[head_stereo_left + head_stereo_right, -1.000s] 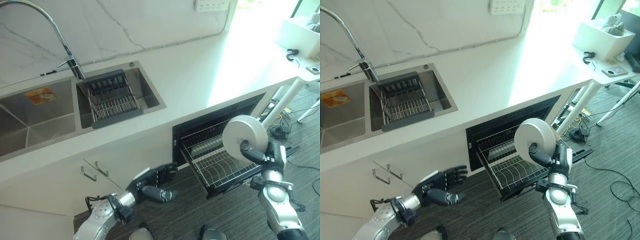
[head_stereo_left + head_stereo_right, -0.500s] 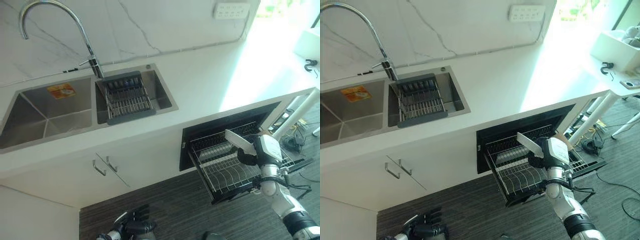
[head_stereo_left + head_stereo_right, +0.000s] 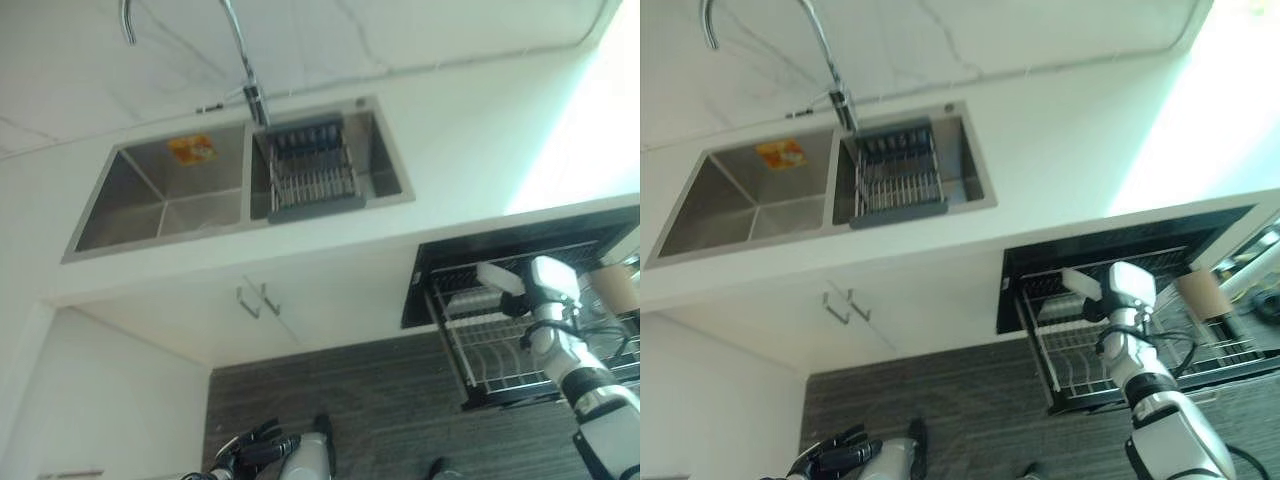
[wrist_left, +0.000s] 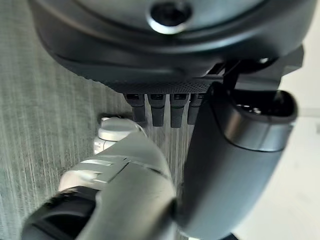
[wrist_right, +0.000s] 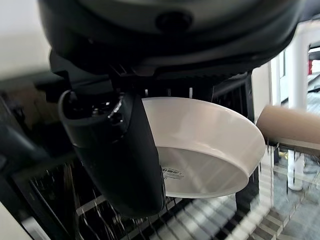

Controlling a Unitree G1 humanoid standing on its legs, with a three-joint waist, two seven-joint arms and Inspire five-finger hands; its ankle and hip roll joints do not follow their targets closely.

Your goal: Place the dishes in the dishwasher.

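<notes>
light: daylight from the right, strong
glare: counter (image 3: 560, 150) washed out at right
dim: floor (image 3: 380, 410), rack (image 3: 1080, 350) cavity
blur: both wrist views soft close up

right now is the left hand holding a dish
No, the left hand hangs low over the floor with nothing in it; the right hand has the white plate.

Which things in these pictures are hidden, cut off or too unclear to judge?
- White plate: in the right wrist view the right hand covers its near side, so whether it rests on the dishwasher rack is unclear.
- Rack: the right eye view's edge cuts it off.
- Brown cup: too blurred to tell what is inside.
- Left hand: small at the left eye view's bottom edge.
</notes>
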